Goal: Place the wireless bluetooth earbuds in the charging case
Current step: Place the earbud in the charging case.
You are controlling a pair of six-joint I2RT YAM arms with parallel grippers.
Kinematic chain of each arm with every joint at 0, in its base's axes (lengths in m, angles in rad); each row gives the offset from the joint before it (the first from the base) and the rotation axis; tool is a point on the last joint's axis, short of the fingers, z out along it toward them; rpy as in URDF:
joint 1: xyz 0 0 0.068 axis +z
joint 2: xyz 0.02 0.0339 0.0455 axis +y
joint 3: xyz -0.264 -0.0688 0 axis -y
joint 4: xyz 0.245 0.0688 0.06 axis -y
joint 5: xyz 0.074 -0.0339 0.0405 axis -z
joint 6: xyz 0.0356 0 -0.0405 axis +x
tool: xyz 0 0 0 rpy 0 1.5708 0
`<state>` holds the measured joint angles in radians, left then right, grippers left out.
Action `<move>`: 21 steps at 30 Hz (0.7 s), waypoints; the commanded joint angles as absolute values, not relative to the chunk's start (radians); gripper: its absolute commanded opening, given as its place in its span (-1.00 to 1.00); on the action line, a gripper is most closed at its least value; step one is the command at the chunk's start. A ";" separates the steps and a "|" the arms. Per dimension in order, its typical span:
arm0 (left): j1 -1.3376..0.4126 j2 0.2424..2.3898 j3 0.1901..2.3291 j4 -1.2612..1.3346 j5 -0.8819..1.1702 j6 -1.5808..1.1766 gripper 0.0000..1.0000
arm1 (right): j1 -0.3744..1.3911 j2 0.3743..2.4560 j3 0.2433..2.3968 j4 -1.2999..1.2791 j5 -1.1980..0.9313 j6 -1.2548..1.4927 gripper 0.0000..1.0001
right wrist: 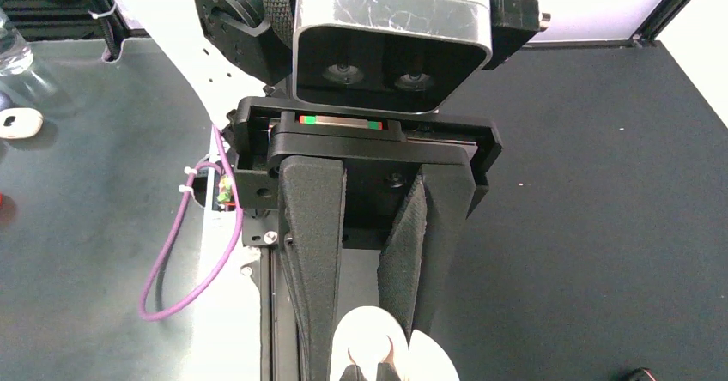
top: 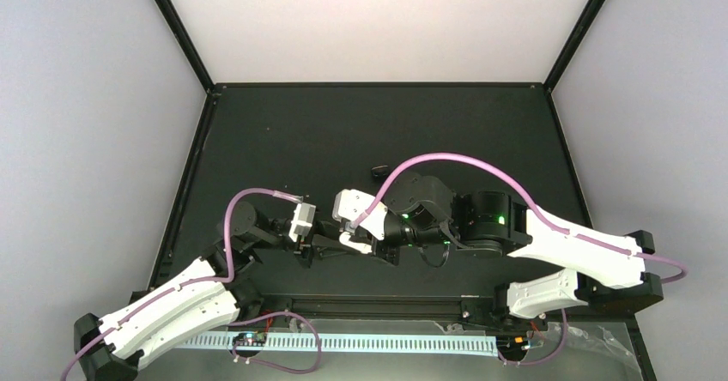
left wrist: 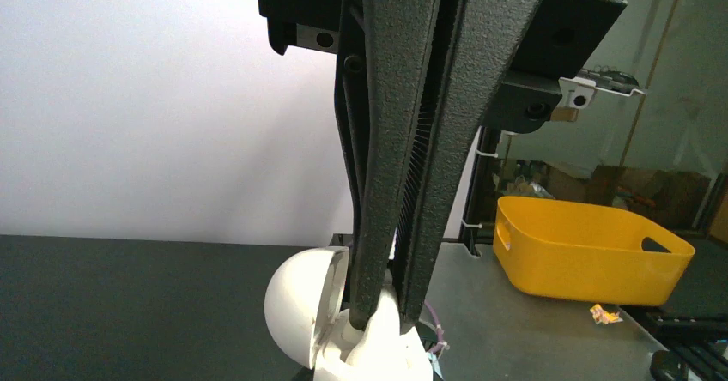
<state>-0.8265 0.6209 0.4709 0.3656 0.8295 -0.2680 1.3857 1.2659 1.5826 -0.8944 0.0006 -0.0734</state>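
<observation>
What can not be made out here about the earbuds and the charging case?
- Left wrist view: the right gripper, reaching down to the charging case, covers its sockets; filled or empty is hidden.
- Right wrist view: the right gripper is cut off by the bottom edge; what it pinches, if anything, is unclear.
- Top view: the small dark thing on the table is too small to identify.

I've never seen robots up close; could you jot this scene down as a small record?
Left gripper: shut on the white charging case
Case lid: open
Right gripper: shut, close by the case; anything held cannot be told
Table: black, a small dark item lying farther back
Beyond the table: yellow bin
</observation>
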 commanded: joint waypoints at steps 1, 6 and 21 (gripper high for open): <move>-0.834 0.606 0.518 0.404 0.823 -0.281 -0.97 | 1.401 1.291 1.605 -0.916 0.018 -0.076 -0.98; -0.835 0.600 0.517 0.398 0.819 -0.276 -0.97 | 1.401 1.294 1.607 -0.909 0.032 -0.063 -0.98; -0.836 0.582 0.496 0.369 0.778 -0.262 -0.97 | 1.401 1.217 1.643 -0.889 0.029 -0.004 0.10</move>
